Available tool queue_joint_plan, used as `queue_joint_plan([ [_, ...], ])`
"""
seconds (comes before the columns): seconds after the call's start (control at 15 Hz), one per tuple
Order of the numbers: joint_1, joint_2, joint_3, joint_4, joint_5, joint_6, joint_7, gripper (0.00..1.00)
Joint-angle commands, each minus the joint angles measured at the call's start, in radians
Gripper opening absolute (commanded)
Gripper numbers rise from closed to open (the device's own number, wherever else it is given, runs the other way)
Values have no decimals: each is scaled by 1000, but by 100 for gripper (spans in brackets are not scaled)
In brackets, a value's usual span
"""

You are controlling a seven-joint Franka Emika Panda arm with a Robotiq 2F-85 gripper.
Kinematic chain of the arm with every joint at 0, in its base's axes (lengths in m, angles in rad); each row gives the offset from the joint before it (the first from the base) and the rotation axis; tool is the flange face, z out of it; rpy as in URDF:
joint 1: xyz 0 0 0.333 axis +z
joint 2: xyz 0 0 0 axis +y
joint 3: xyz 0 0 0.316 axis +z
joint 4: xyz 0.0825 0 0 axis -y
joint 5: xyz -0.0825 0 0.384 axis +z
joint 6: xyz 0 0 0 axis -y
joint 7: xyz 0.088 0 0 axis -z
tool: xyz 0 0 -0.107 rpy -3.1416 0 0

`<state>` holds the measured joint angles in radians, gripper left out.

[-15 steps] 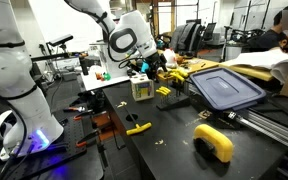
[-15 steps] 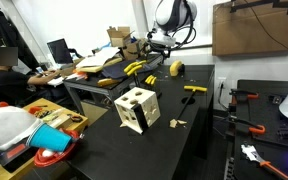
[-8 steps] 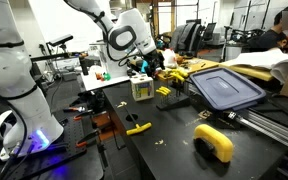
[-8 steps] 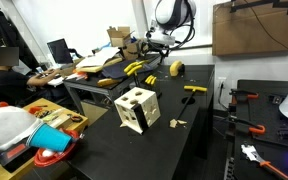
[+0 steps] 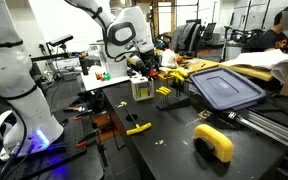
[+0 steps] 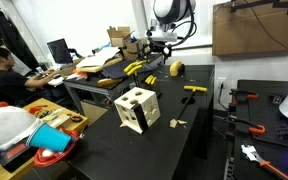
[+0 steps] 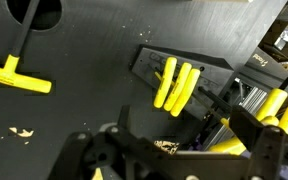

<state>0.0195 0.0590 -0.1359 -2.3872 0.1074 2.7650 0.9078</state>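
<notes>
- Wrist view: we find the gripper hanging above the black table, its jaws spread wide with nothing between them.
- Three yellow-handled tools lie just beyond the fingertips, resting on a dark holder. We see no contact with them.
- A yellow T-shaped piece lies flat, well to the left of the three tools.
- In an exterior view we note a wooden cube standing on the far part of the table, with the gripper off to one side of it.
- Near right sits a yellow arch. A blue-grey lid lies farther back on the right.
</notes>
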Motion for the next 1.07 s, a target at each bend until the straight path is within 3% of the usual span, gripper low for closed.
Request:
queue_joint_plan([
  [0.0, -28, 12, 3, 40, -71, -58, 72, 100],
  [0.67, -31, 159, -30, 195, -91, -79, 89, 100],
  [1.0, -20, 99, -23, 157, -91, -146, 41, 100],
])
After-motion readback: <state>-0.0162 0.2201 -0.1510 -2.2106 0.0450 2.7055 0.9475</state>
